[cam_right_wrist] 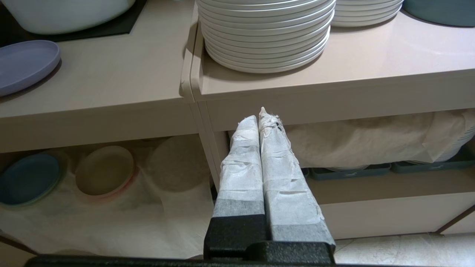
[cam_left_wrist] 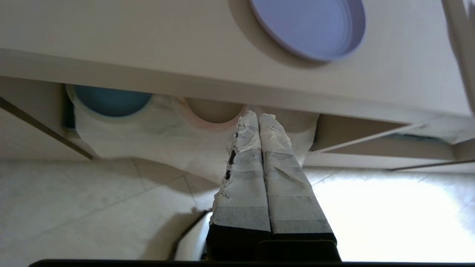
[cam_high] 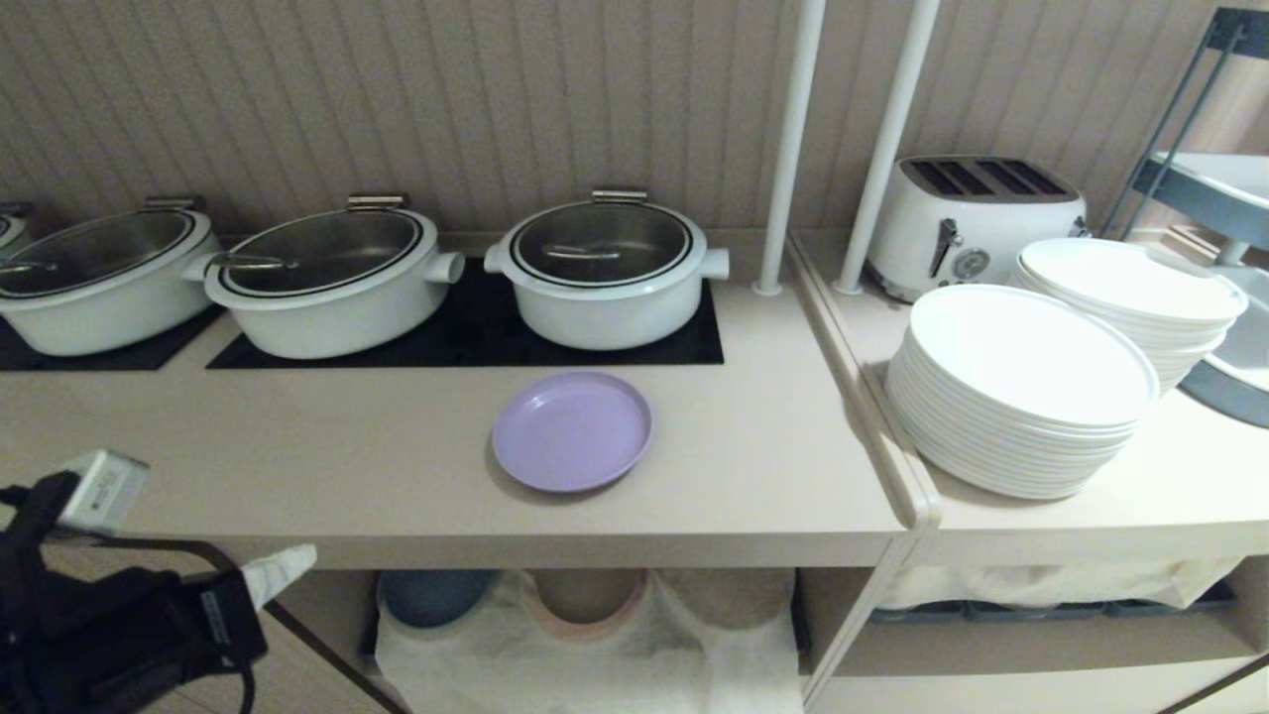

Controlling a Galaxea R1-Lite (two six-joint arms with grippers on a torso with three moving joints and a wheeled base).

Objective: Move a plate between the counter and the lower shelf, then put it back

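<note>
Lavender plate (cam_high: 572, 430) sits on the tabletop (cam_high: 297, 466) near its front edge, untouched. My left pincer (cam_high: 283, 572) is pressed closed and empty below that edge; the return looks done, probably, so parking comes next.

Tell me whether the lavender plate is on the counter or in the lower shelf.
On the counter. The plate lies flat and empty in front of the pots, while the lower shelf holds only other plates on its cloth.
</note>
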